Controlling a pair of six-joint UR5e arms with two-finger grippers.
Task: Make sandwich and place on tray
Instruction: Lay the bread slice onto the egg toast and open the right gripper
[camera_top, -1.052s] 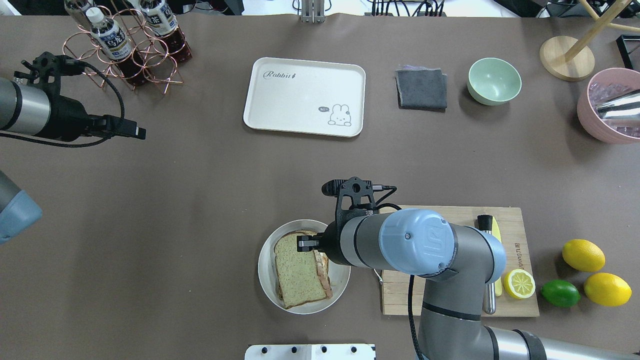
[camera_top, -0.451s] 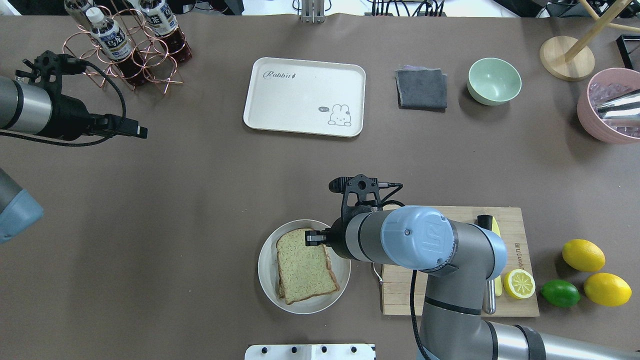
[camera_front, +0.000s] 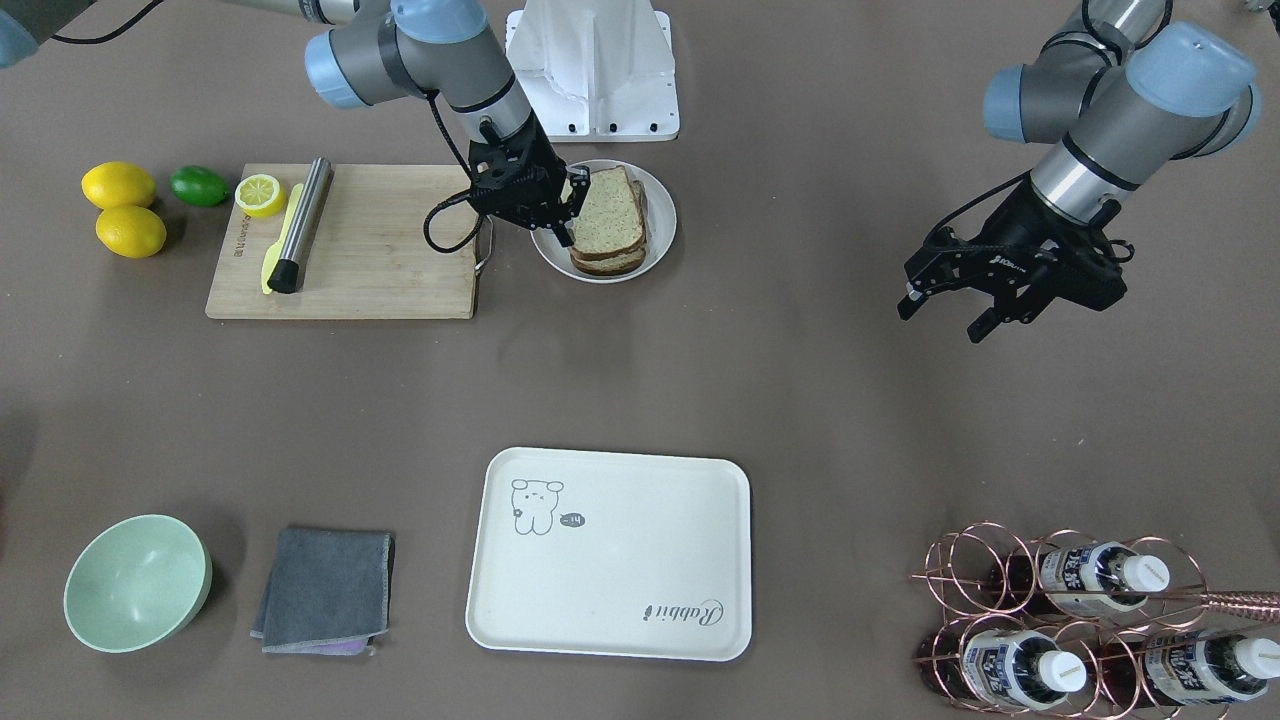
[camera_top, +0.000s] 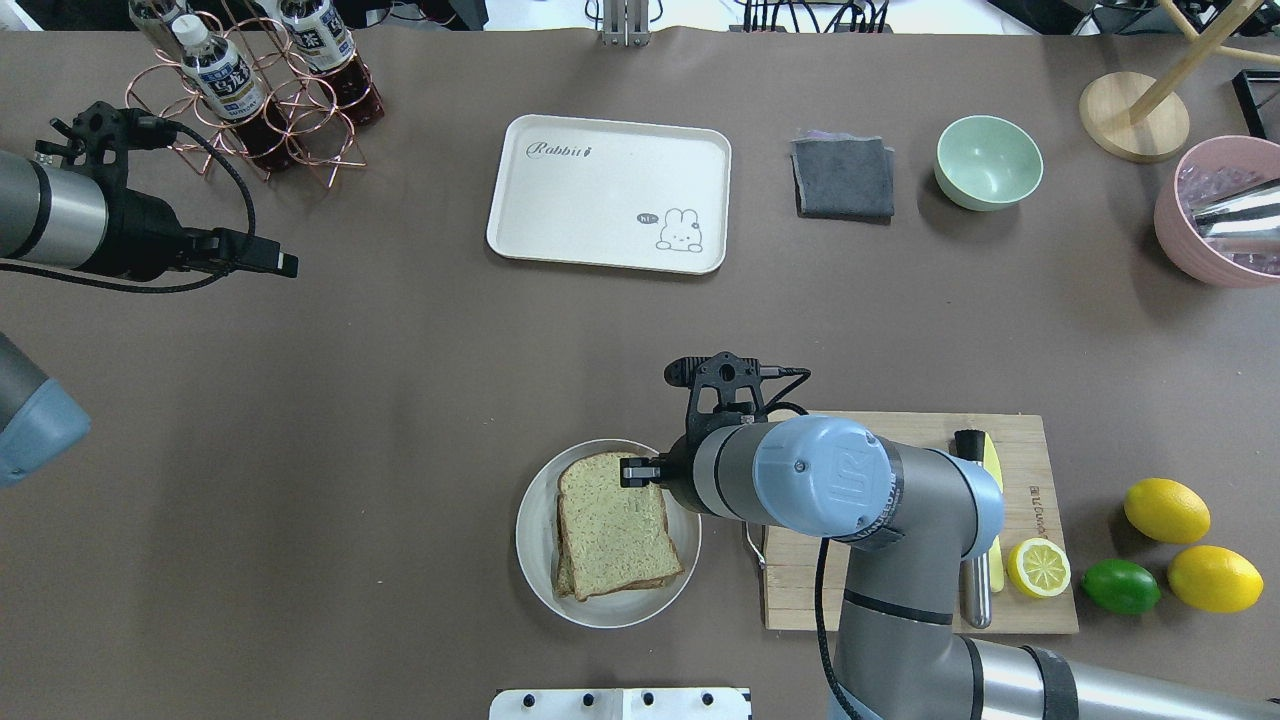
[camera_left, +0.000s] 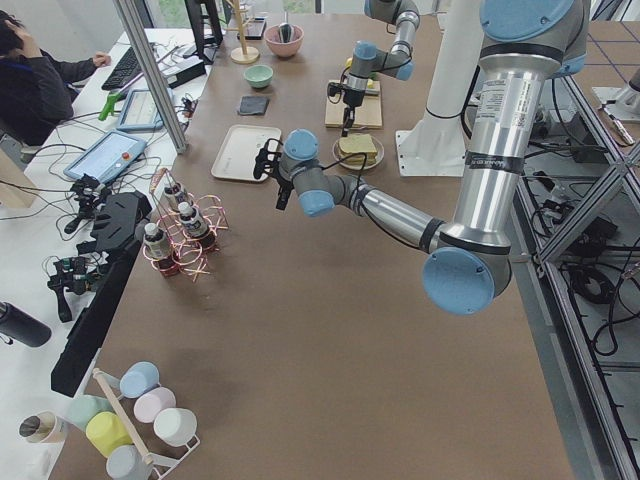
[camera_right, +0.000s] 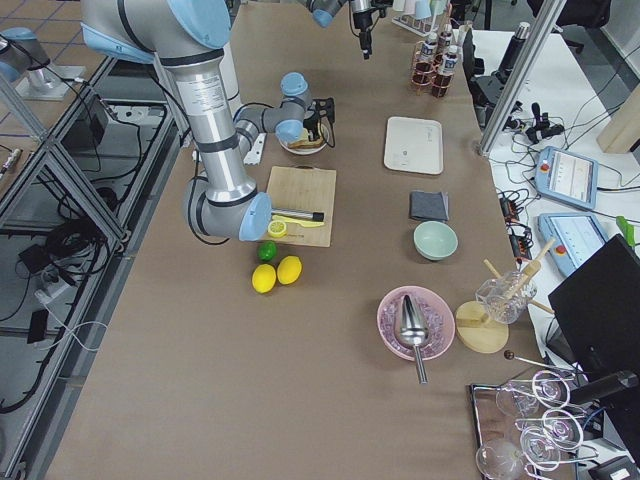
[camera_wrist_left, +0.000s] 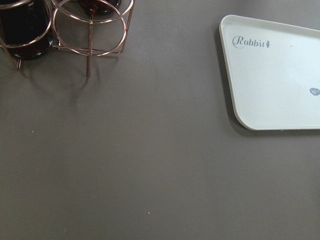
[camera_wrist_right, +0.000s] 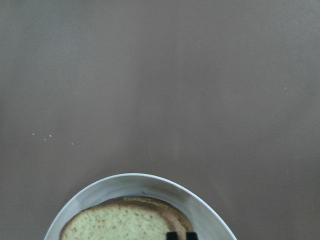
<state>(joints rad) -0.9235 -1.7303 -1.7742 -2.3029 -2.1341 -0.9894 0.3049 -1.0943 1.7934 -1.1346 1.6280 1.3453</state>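
Jaws first: the right gripper (camera_top: 638, 470) looks pinched nearly closed on the far-right corner of the top slice. The wrist view cuts its fingertips off though, so I'm only fairly sure it's a real grip. The left gripper (camera_front: 942, 315) hangs spread wide with nothing in it, over the far-left part of the brown-covered table (camera_top: 400, 400) beside the copper wire bottle rack (camera_top: 250, 130). My guess is that spot leaves the run to the tray open.

Cream-white rectangular tray with the bunny doodle and "Rabbit" script (camera_top: 590, 215) sits on the far side with nothing on it, well apart from the food. Round white plate (camera_top: 527, 540) is at the near edge, just left of the wooden cutting board (camera_top: 1020, 450). The sandwich of two speckled, brown-crusted wholegrain slices (camera_top: 615, 535) is stacked on that plate, not on the tray yet. Grabbing a corner makes sense for squaring up the lid slice.
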